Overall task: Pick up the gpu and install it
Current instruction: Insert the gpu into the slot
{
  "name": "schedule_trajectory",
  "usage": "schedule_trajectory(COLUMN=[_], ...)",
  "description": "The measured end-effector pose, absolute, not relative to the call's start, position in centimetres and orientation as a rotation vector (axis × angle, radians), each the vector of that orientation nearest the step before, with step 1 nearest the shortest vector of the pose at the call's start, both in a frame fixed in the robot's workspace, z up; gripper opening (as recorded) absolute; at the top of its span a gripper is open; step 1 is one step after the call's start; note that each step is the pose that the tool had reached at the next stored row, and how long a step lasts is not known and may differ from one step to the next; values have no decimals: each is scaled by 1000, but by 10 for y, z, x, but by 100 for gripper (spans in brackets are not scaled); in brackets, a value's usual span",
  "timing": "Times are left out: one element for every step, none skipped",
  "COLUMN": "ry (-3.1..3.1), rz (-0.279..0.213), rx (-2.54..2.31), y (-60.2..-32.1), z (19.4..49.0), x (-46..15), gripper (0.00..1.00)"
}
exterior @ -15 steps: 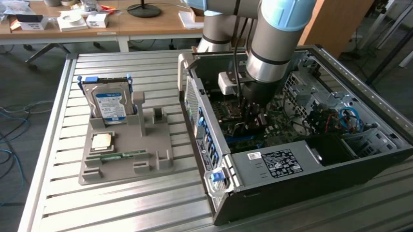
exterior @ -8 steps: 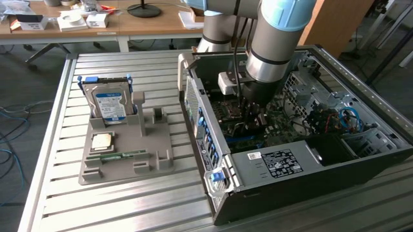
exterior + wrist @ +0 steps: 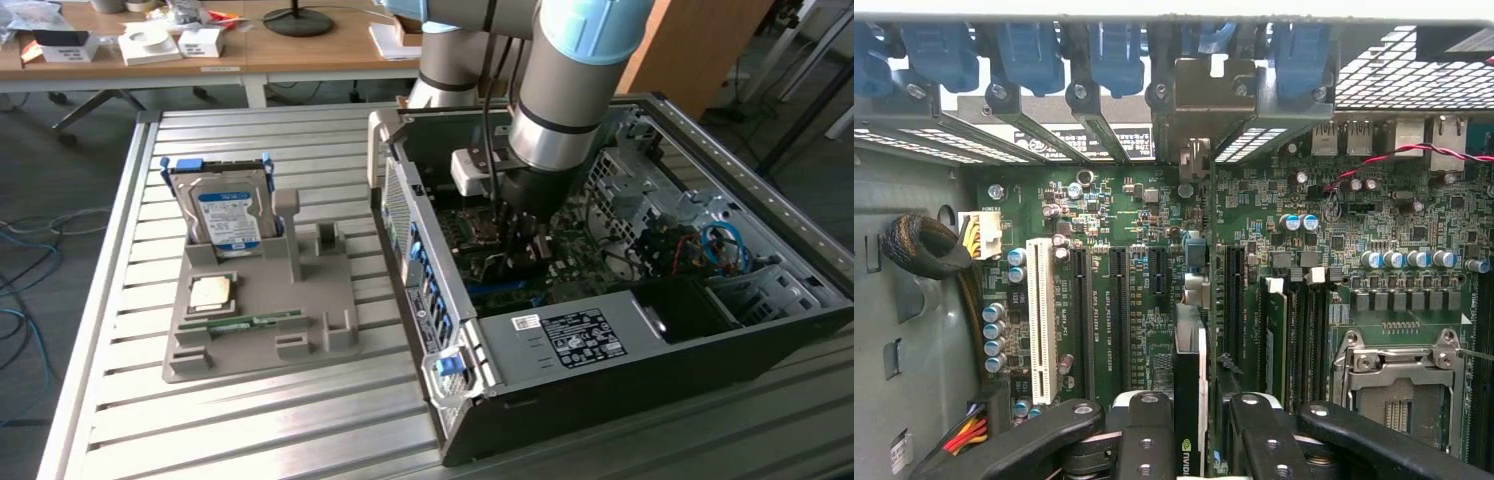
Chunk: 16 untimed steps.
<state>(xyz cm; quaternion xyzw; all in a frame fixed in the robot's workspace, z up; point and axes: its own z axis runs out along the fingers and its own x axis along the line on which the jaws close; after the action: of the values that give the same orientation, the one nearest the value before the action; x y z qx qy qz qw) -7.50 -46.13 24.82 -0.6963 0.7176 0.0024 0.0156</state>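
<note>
— GPU, the thin card with a black edge and silver metal end bracket point(image 3: 1191, 390): where is it?

— Edge-on between the two black jaws point(image 3: 1194, 440), pinched by them, standing upright over the green motherboard point(image 3: 1134, 250) beside the long black slots, its bracket reaching toward the rear openings.

— Going left to right in the exterior view?

— On the ribbed metal surface point(image 3: 120, 420), a grey plastic holder tray point(image 3: 267, 320) carries a silver hard drive with blue-white label point(image 3: 224, 215) standing upright, a small square chip point(image 3: 214, 292) and a narrow green memory stick point(image 3: 240, 322). Right of it lies the open black computer case point(image 3: 601, 330), with the grey-and-blue arm point(image 3: 567, 90) reaching down inside.
</note>
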Motion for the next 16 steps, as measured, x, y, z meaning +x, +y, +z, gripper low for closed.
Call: schedule_trajectory(ry=[2232,2232,2233,2233,2233,2232,2232,2232,2232,2232,2232,2232,2232,2233,2233,2233], rz=[8,8,8,8,8,8,8,8,8,8,8,7,7,7,7,7], rx=[-2166,-2166,-2166,-2166,-2166,-2166,-2166,-2166,-2166,-2166,-2166,-2166,-2166,-2166,-2166,-2166], y=[-461,-461,-461,-461,-461,-461,-461,-461,-461,-461,-461,-461,-461,-461,-461,-461], z=[248,248,248,248,248,248,248,248,248,249,250,251,253,255,257,259], x=[-75,-75,-75,-75,-75,-75,-75,-75,-75,-75,-75,-75,-75,-75,-75,-75], gripper=[26,26,27,27,34,34,34,34,34,34,34,34,34,34,34,34])
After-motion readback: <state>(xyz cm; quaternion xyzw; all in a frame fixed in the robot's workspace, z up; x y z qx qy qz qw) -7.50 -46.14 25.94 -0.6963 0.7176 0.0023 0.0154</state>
